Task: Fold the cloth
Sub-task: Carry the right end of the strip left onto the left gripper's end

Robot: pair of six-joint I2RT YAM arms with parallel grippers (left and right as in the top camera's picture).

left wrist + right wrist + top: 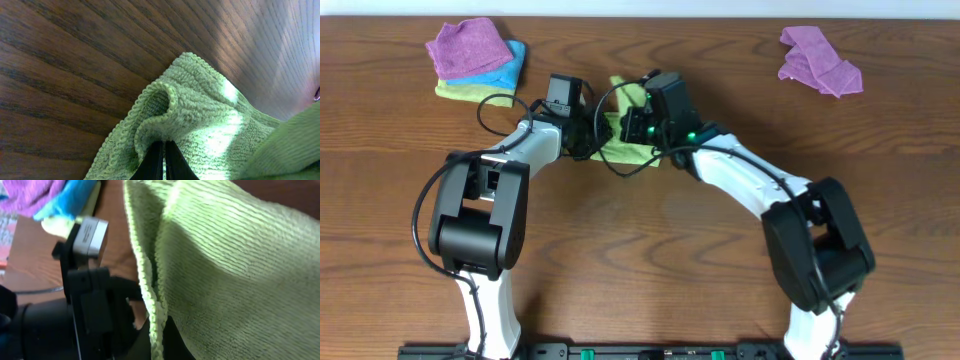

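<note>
A light green cloth (620, 150) lies bunched on the wooden table at the back middle, mostly hidden under both wrists. My left gripper (588, 128) is shut on a raised fold of the green cloth (200, 115), its fingertips (164, 150) pinching the loop. My right gripper (642, 125) is shut on the cloth's edge; in the right wrist view the fingers (159, 340) clamp the hem of the green cloth (235, 280), which hangs lifted. The two grippers are close together, almost touching.
A stack of folded cloths, purple on blue on yellow-green (478, 58), sits at the back left; it also shows in the right wrist view (55, 200). A crumpled purple cloth (818, 62) lies at the back right. The left arm's camera housing (90, 235) is right beside my right gripper.
</note>
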